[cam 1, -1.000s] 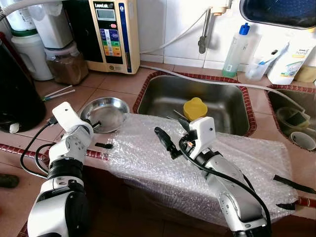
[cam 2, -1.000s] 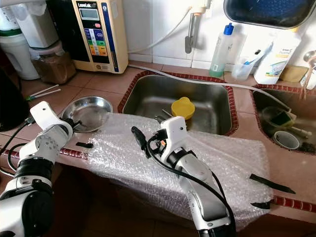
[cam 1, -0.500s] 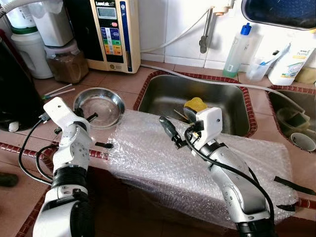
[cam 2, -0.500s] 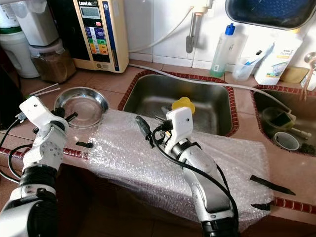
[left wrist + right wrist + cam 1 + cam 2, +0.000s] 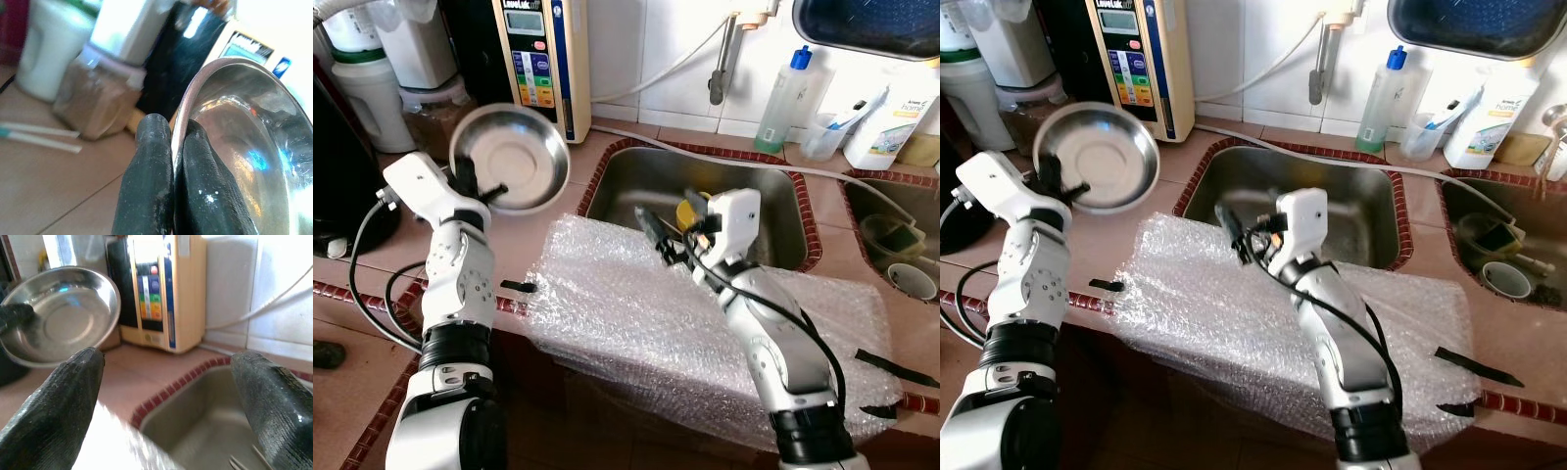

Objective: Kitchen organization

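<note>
Nearest me, bubble wrap (image 5: 705,333) padded the counter (image 5: 367,274) edge. My right gripper (image 5: 671,230) hung spread and empty over the sink's (image 5: 754,211) near rim, while my left gripper (image 5: 480,186) pinched the steel bowl (image 5: 511,159) by its rim, tilted above the far-left counter, probably for carrying sinkward.
</note>
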Controlling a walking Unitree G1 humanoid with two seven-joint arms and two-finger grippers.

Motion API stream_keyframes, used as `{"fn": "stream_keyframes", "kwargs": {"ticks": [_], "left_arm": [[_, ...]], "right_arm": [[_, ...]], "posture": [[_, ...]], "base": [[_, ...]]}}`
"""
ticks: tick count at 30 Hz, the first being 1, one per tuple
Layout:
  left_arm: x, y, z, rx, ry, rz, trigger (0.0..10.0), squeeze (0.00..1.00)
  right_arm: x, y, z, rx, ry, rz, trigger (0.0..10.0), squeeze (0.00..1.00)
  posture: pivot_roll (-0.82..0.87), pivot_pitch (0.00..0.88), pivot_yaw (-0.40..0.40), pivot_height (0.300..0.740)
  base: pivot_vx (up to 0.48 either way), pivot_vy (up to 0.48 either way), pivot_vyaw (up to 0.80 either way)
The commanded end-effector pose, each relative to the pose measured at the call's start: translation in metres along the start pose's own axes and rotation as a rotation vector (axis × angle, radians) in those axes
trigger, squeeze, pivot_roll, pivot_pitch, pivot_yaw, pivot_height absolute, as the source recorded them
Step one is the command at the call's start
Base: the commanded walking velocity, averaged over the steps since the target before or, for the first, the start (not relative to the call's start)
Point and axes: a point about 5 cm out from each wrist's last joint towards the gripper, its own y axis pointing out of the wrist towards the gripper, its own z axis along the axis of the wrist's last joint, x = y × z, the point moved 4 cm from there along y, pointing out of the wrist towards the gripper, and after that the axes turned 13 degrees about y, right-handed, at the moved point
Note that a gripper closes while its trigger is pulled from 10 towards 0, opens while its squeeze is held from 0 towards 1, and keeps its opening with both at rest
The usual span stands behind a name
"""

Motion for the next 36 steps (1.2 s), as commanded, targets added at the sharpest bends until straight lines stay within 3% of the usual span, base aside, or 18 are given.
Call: {"fn": "stream_keyframes", "kwargs": {"ticks": [1,4,13,17,28,29,30,31,36], "left_arm": [[0.019,0.001,0.011,0.044,-0.004,-0.068,0.0,0.00],[0.039,-0.004,0.004,0.036,-0.017,-0.141,0.0,0.00],[0.087,-0.021,-0.003,0.039,-0.059,-0.321,0.0,0.00],[0.097,-0.027,0.000,0.057,-0.077,-0.375,0.0,0.00],[0.109,-0.038,0.003,0.071,-0.102,-0.439,0.0,0.00],[0.112,-0.040,0.003,0.075,-0.100,-0.459,0.0,0.00],[0.114,-0.043,0.004,0.080,-0.092,-0.475,0.0,0.00],[0.114,-0.044,0.003,0.082,-0.093,-0.481,0.0,0.00],[0.113,-0.046,0.003,0.080,-0.091,-0.472,0.0,0.00]], "right_arm": [[0.001,0.004,0.007,0.028,0.041,-0.010,10.0,0.00],[-0.006,0.010,0.013,0.056,0.124,0.010,10.0,0.00],[-0.002,0.011,0.006,0.041,0.183,-0.026,10.0,0.00],[0.006,0.013,0.003,0.034,0.174,-0.077,10.0,0.00],[0.022,0.029,0.008,0.061,0.159,-0.155,10.0,0.00],[0.025,0.032,0.012,0.073,0.166,-0.168,8.8,0.00],[0.028,0.034,0.014,0.084,0.179,-0.175,8.8,0.00],[0.031,0.035,0.016,0.095,0.182,-0.187,0.0,0.00],[0.046,0.039,0.025,0.136,0.231,-0.251,0.0,0.00]], "posture": [[0.06,0.000,0.005,0.740],[0.06,0.000,0.005,0.740],[0.04,0.000,0.011,0.740],[0.04,0.000,0.010,0.740],[0.06,0.000,-0.008,0.740],[0.07,0.000,-0.010,0.740],[0.07,0.000,-0.011,0.740],[0.07,0.000,-0.012,0.740],[0.08,0.000,-0.021,0.740]], "base": [[0.000,0.000,0.00],[0.000,0.000,0.00],[0.000,0.000,0.00],[0.000,0.000,0.00],[0.000,0.000,0.00],[0.000,0.000,0.00],[0.000,0.000,0.00],[0.000,0.000,0.00],[0.000,0.000,0.00]]}}
